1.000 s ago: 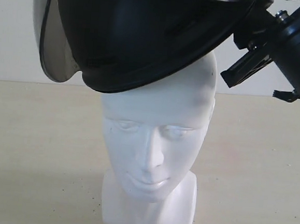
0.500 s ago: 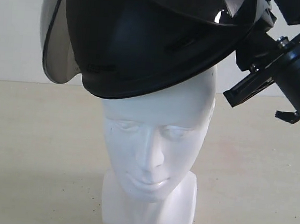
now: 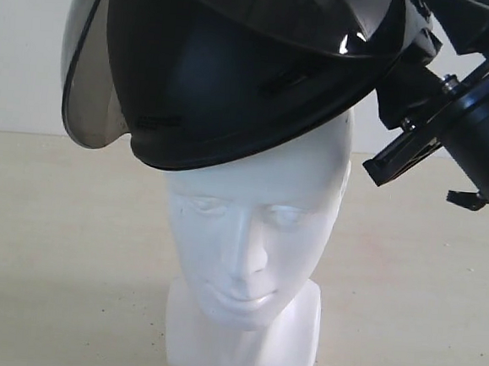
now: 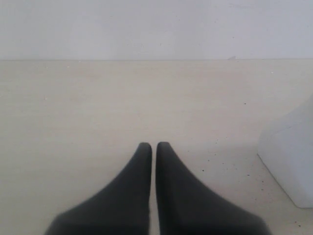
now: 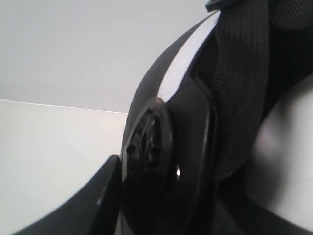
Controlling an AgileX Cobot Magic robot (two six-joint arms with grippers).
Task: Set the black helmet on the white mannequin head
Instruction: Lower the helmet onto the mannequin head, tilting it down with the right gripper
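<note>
The black helmet (image 3: 228, 71) hangs tilted over the crown of the white mannequin head (image 3: 254, 226), its lower rim resting across the forehead, its smoky visor (image 3: 87, 86) swung out at the left. My right gripper (image 3: 406, 73) is shut on the helmet's rim at the upper right. In the right wrist view the helmet's shell and visor pivot (image 5: 151, 142) fill the space against one finger (image 5: 100, 196), with the dark padded lining (image 5: 239, 88) beside it. My left gripper (image 4: 154, 147) is shut on nothing, low over the table near the head's base (image 4: 291, 152).
A pale wooden table (image 3: 53, 244) carries the head, with a white wall (image 3: 19, 38) behind. The right arm (image 3: 486, 126) reaches in from the upper right.
The helmet has tipped a little: the side held by the right gripper came down while the visor side stayed low over the head. The right arm shifted slightly downward.
</note>
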